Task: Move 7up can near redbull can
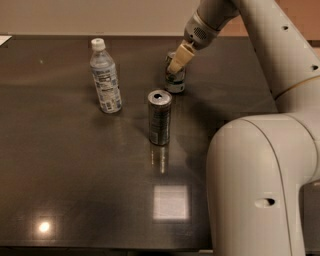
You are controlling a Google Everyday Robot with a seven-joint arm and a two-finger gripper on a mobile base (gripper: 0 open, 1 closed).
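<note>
Gripper sits at the top of the 7up can, just behind the redbull can; its grip is unclear.

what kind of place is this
Probably an office or lab test area: a dark glossy table by a plain wall holds a water bottle, redbull can and 7up can, with the gripper at the 7up can.
</note>
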